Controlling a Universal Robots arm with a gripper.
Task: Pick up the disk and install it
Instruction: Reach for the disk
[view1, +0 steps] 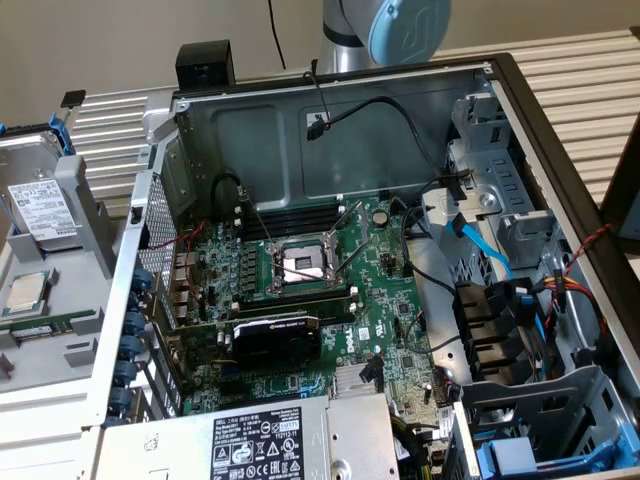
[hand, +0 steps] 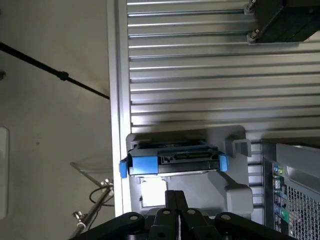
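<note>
Disk not yet picked up; gripper empty, fingers drawn together above it.

The disk (hand: 173, 161), framed by its blue carrier (hand: 124, 167), is seen resting in a grey tray (view1: 60, 270) beside the open computer case (view1: 160, 250). The gripper (hand: 173, 197) is held just above it, unclamped. For a sound grasp, the fingers are best opened and centred across the carrier. Writing on the disk's white label cannot be read.

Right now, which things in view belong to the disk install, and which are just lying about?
Part of the job:
- disk, sitting in its grey holder
- pincer, above it
- computer case

Just lying about:
- processor chip
- graphics card
- power supply
</note>
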